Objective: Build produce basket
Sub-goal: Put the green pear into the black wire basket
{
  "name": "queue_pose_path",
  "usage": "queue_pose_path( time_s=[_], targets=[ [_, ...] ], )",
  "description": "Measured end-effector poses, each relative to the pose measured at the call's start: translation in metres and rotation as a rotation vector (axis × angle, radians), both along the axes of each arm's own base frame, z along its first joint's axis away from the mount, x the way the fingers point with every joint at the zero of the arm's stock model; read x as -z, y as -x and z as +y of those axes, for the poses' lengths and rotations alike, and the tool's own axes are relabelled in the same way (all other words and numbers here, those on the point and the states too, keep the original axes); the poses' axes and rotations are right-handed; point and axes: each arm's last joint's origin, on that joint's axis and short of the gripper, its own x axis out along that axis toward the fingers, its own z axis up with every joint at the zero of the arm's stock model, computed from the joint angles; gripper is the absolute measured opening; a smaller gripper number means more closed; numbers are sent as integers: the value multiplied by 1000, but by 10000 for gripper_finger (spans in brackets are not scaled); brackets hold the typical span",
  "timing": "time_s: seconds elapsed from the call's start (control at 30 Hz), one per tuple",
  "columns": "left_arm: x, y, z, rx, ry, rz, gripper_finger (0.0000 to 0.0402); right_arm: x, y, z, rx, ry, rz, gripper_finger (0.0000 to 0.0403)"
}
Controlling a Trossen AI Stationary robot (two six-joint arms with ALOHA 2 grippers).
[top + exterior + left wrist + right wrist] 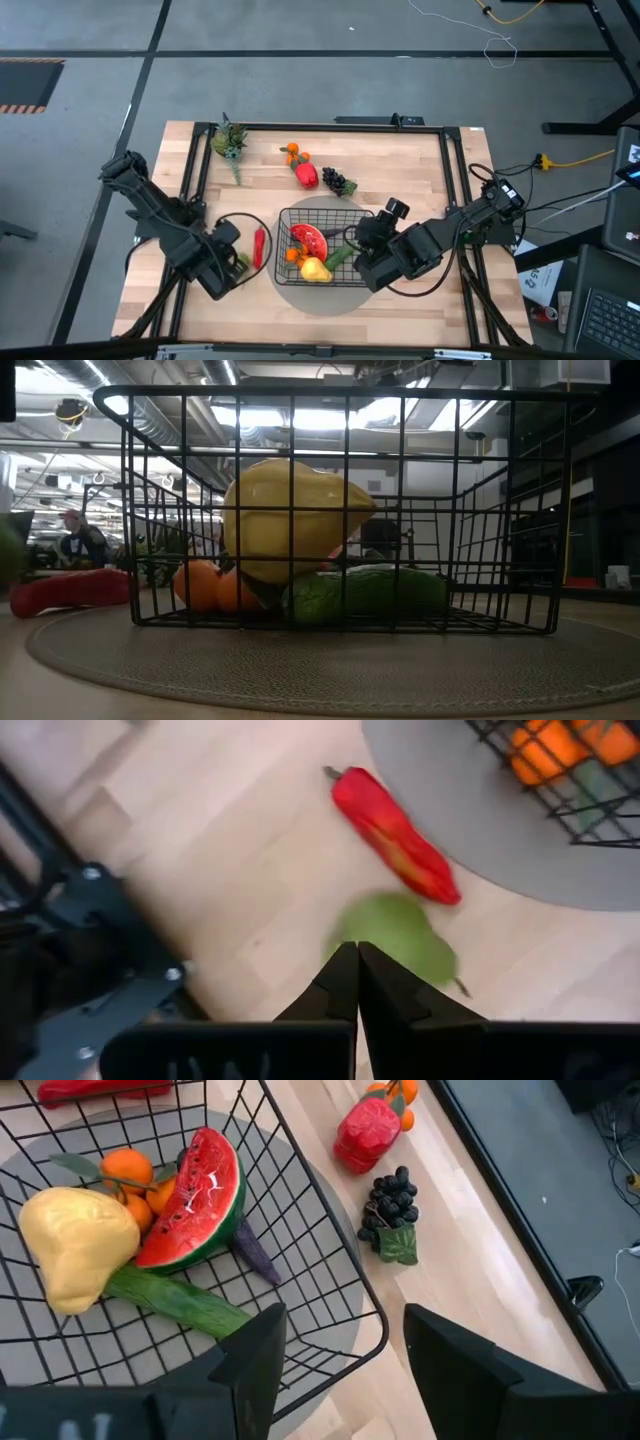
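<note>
- Hovering over the table's near-left part, the left gripper has its fingers pressed flat together with nothing between them; a green fruit lies on the wood just beyond the tips, untouched as far as I can see.
- Just past that fruit lies a red chili, its end reaching the edge of the grey round mat.
- On that mat, right of the chili, stands the basket. Inside are a yellow fruit, a watermelon slice, oranges and a green cucumber.
- The right gripper hangs above the basket's far-right corner, fingers spread and empty.
- On the far side of the table wait a red pepper, dark grapes, more small oranges and a leafy sprig.
- My guess is that these toys are light, hard and smooth. The rounded green fruit looks likely to squirt out of a pinch, so the jaws would have to open and close across its widest part. The chili is best taken across its middle.
</note>
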Motion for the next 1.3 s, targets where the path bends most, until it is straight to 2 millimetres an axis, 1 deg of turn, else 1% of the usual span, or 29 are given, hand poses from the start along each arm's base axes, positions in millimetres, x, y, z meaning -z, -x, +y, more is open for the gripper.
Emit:
queue_pose_path(
  time_s=[0.13,0.23,0.4,0.5,0.6,0.7,0.77,0.9,1.03,1.17,1.3],
  targets=[
    [0,-1,-1,19,2,2,1,0,0,0,0,0,0,204],
    [2,-6,-7,71,44,-17,1,0,0,0,0,1,0,204],
    [0,-19,-20,146,170,-136,0,0,1,0,-1,6,9,204],
    [-2,-24,-27,125,286,-178,0,0,1,-1,0,7,11,204],
    [-3,-23,-34,81,380,-168,11,0,1,-1,0,8,11,204],
    [-1,-17,-38,83,393,-138,35,0,1,-1,0,8,12,204],
    [4,-13,-39,52,396,-126,56,0,1,-1,0,8,11,204],
    [20,-6,-42,-118,438,-106,100,0,1,-1,0,7,12,204],
    [38,-3,-48,-191,501,-135,136,0,1,0,6,-1,9,204],
    [52,-4,-54,-258,598,-188,156,0,1,0,17,-8,3,204],
    [63,-4,-54,-342,650,-205,165,0,1,0,17,-9,3,204]
  ],
)
